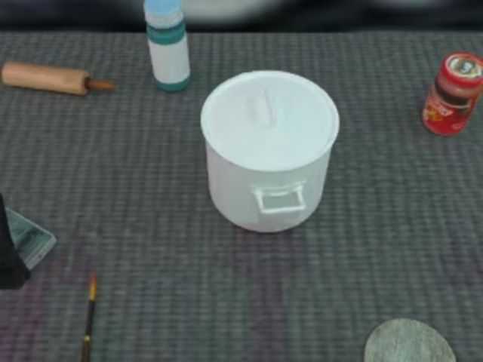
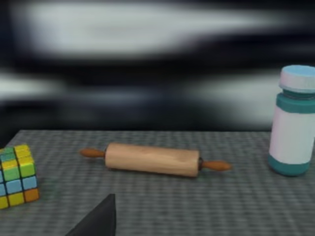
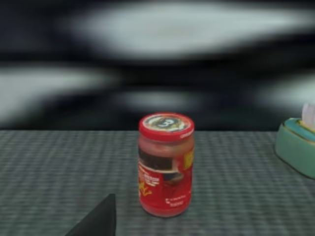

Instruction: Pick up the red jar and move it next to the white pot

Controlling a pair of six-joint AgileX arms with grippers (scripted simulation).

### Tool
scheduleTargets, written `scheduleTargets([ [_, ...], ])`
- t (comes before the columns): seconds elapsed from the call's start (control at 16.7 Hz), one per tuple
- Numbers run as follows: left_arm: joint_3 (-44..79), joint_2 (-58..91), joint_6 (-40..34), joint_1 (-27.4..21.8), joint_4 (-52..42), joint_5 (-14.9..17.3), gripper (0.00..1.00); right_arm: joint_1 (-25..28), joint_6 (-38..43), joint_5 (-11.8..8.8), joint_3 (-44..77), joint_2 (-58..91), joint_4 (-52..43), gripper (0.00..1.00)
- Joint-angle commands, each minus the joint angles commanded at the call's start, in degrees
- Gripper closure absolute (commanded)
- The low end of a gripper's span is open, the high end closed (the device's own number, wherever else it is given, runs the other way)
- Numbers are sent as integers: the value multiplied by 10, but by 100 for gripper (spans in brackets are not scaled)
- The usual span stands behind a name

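The red jar point(image 1: 451, 93) stands upright, far right of the white pot point(image 1: 269, 148). I cannot tell how either arm's jaws stand.

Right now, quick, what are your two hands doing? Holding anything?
Left gripper: cannot be told; nothing seen in it.
Right gripper: cannot be told; the red jar stands free on the table, not held.
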Motion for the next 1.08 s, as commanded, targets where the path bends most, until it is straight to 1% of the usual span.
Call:
scheduleTargets([
  [0.24, 0, 0, 0, 0, 0, 0, 0, -2, -5, 1, 16, 15, -8, 0],
  [0.48, 0, 0, 0, 0, 0, 0, 0, -10, -36, -1, 114, 109, -58, 0],
  [0.78, 0, 0, 0, 0, 0, 0, 0, -19, -109, -16, 332, 327, -176, 0],
  [1.08, 0, 0, 0, 0, 0, 0, 0, -23, -207, -42, 613, 613, -332, 0],
])
